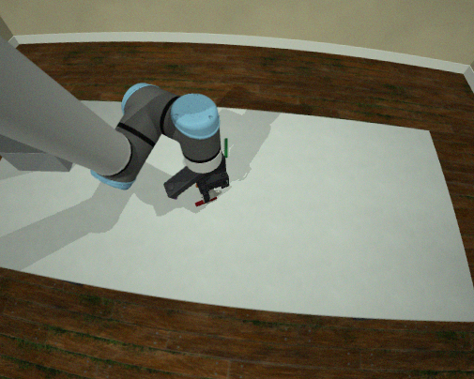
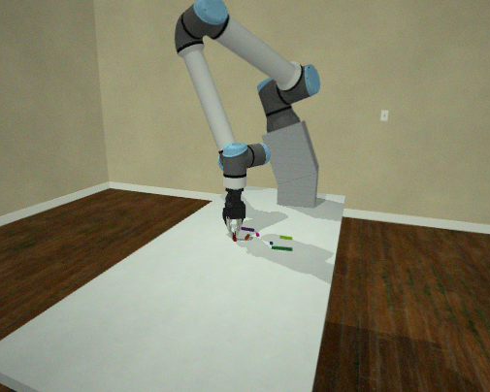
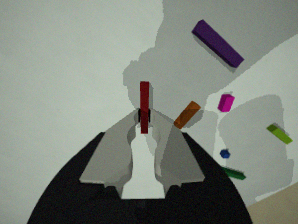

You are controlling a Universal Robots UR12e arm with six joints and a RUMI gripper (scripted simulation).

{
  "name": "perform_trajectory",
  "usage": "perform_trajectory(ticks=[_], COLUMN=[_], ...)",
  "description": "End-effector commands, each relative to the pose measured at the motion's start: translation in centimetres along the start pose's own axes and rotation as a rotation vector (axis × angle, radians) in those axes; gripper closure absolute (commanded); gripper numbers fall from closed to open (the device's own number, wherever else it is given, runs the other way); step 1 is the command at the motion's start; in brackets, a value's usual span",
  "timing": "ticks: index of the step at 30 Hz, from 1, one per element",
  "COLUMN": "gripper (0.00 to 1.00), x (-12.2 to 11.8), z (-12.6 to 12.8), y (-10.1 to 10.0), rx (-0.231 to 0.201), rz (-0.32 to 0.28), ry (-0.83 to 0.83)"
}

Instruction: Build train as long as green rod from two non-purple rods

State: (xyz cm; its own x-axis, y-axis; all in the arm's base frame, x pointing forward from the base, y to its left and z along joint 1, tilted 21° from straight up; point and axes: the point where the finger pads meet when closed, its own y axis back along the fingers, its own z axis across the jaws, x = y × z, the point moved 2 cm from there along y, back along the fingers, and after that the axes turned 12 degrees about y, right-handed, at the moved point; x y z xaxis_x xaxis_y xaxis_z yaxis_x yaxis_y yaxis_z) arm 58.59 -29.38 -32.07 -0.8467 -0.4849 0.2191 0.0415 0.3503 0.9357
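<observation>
Two pale fingers of the gripper [image 3: 144, 117] pinch a red rod [image 3: 144, 102] pointing toward twelve o'clock. An orange rod [image 3: 187, 114] lies just beside it at three o'clock. Purple rod [image 3: 218, 43] sits at one o'clock; magenta [image 3: 225, 102], lime [image 3: 279, 133], blue [image 3: 224, 153] and green [image 3: 234, 173] rods spread toward four o'clock.

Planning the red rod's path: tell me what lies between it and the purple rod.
In the wrist view, nothing: only bare shadowed mat between the red rod, held in the tool, and the purple rod. The orange rod lies off that line.

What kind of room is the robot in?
It looks like a plain, bare room, perhaps a test space. It has beige walls, a dark wooden floor, and a big white mat where the robot arm handles small coloured rods.
</observation>
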Motion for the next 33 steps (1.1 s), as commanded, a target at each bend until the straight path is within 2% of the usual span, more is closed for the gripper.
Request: perform_trajectory(ticks=[1,12,16,20,25,27,33], gripper=[1.00,1.00,1.00,1.00,1.00,1.00,1.00], x=[0.0,0.0,0.0,0.0,0.0,0.0,0.0], z=[0.0,0.0,0.0,0.0,0.0,0.0,0.0], y=[0.1,0.1,0.6,2.6,6.2,6.2,9.5], rx=[0.001,0.001,0.001,0.001,0.001,0.001,0.001], rz=[-0.001,-0.001,-0.001,-0.001,-0.001,-0.001,-0.001], ry=[0.000,0.000,0.000,0.000,0.000,0.000,0.000])
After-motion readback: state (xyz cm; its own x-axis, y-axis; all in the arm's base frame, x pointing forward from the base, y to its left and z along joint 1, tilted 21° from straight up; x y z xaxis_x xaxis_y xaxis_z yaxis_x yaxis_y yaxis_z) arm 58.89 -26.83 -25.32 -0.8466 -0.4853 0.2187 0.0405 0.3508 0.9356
